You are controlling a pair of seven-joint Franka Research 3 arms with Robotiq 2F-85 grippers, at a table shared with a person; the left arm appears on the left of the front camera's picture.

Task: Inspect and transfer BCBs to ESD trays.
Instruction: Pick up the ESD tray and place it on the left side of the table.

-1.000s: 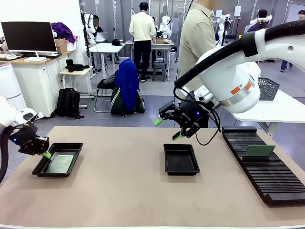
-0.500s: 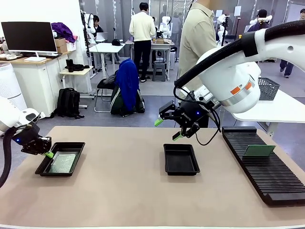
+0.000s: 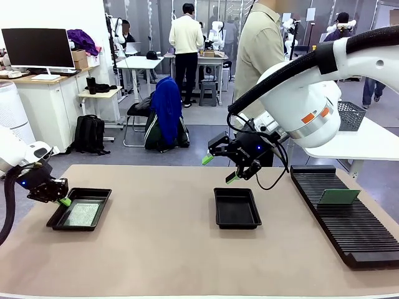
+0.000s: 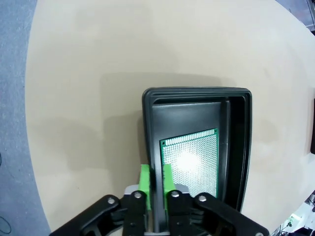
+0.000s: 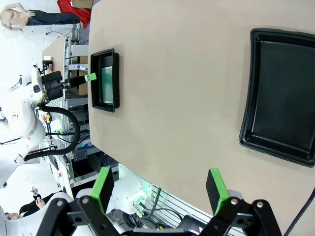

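The left jaws (image 4: 155, 172) sit partway along a long side of the shallow black rectangular plastic tray (image 4: 197, 91). Their green pads (image 4: 144, 179) straddle its long side wall, one pad outside and one inside. I cannot tell whether they are pinching the wall or standing off it, nor whether the gap between them is changing.

The thin green circuit board with a pale speckled face (image 4: 189, 162) lies flat on the tray floor, just inward of the inner pad. Its long axis runs straight away from the jaws, parallel to the straddled wall. The tray floor beyond its far end is bare. This board looks delivered, so the left jaws probably only need to lift clear of the wall without dragging the tray.

The right jaws (image 3: 219, 169) are spread wide and hold nothing. They hang above the far end of a second, identical black tray (image 3: 238, 227), which is empty and rests on the tan desk (image 3: 156, 249).

The coming move most likely turns on the other green board (image 3: 338, 197). It stands on edge, leaning, in the long black ribbed rack (image 3: 349, 230), well off to the outer side of the right jaws and lower than them. Its long edge runs along a rack slot, across the rack's length. The right arm is far nearer to it than the left, and the empty tray waits almost directly beneath the right jaws.
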